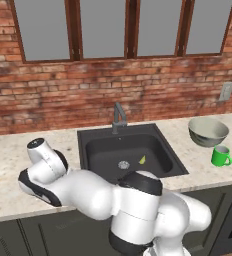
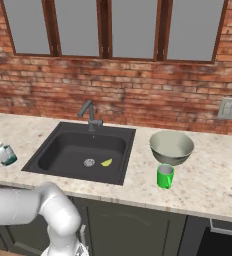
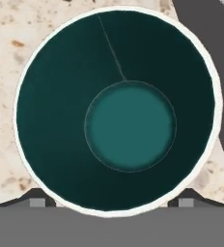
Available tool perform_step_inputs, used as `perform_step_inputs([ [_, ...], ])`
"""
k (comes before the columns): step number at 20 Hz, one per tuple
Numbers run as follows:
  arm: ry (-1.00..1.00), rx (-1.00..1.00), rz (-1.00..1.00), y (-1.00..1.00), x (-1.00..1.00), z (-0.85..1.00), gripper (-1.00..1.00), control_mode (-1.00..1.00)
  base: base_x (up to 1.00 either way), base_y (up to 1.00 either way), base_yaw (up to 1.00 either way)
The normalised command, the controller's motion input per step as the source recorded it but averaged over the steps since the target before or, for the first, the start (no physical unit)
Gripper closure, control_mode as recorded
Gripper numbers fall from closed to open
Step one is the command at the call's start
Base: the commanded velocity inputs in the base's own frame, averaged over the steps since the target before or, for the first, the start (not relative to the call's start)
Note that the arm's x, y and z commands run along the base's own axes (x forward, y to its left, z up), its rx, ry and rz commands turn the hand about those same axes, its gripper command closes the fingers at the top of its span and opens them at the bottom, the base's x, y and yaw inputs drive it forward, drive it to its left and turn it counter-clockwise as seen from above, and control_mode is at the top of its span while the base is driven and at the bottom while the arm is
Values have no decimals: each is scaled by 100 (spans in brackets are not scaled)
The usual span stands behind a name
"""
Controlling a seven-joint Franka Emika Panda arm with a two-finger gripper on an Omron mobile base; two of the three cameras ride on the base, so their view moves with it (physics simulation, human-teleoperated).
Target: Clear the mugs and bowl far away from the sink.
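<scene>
Hand poised straight over the teal-lined mug, left of the sink.

The hand [image 3: 111, 204] looks down into the white-rimmed mug [image 3: 116, 111], which stands upright on the bench [image 3: 3, 72] with its mouth facing the camera; the fingers [image 3: 36, 202] stand apart, one at each side of the rim, and contact cannot be told. A corner of the dark sink [image 3: 205, 29] shows beside it. The right base view shows the bowl [image 2: 171, 146] upright near the back edge, right of the sink, and the green mug [image 2: 164, 176] just in front, its handle pointing to the front; the left base view shows that handle pointing right.
</scene>
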Motion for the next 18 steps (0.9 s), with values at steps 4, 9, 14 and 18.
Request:
perform_step_inputs([
  [4,-4,0,0,0,16,-5,100,-100,0,0,0],
  [9,-3,1,0,-34,5,-1,100,-100,0,0,0],
  [14,-9,6,0,-44,-5,8,100,-100,0,0,0],
  [18,-10,19,3,-19,-32,49,100,-100,0,0,0],
])
